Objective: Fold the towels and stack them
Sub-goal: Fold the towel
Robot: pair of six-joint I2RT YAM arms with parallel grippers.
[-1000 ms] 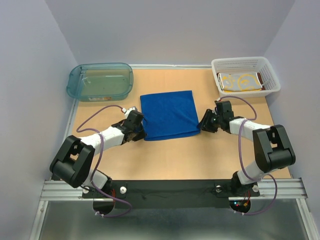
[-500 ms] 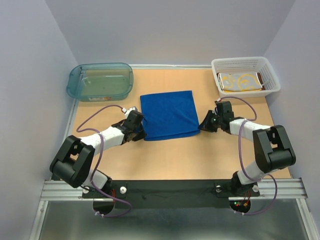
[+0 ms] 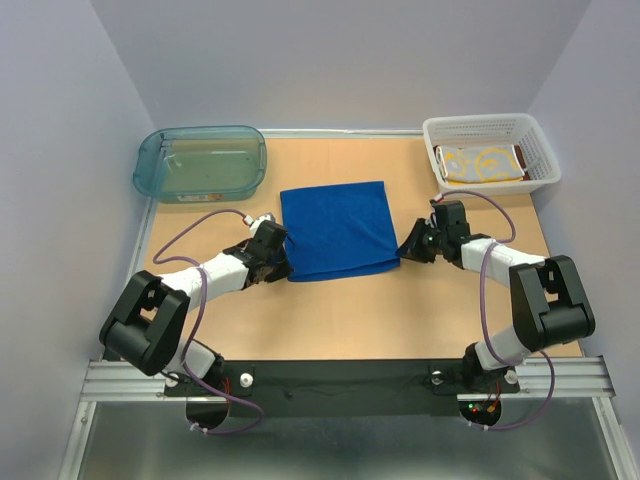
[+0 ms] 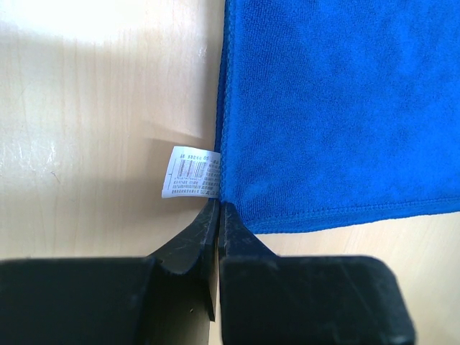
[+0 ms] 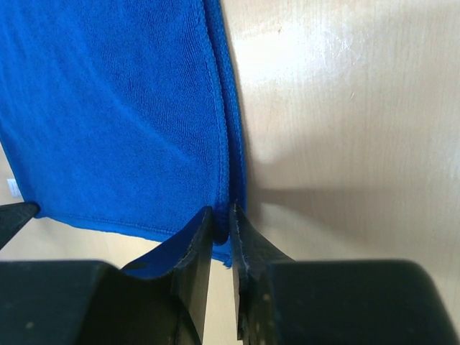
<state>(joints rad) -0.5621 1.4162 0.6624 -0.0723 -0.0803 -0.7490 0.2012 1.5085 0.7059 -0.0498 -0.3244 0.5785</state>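
Two towels lie in the white basket (image 3: 430, 126) at far right: the yellow towel (image 3: 480, 163) atop the rust-brown towel (image 3: 519, 158). The teal tub (image 3: 148, 152) sits far left. We find the blue towel (image 3: 335, 225) flat mid-table (image 3: 350, 310), with bare wood along its near edge. The left gripper (image 4: 218, 208) and right gripper (image 5: 221, 215) pinch its near corners.

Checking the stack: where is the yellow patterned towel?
Top view: the yellow towel lies folded in the white basket at the table's far right corner, beyond the right end effector.
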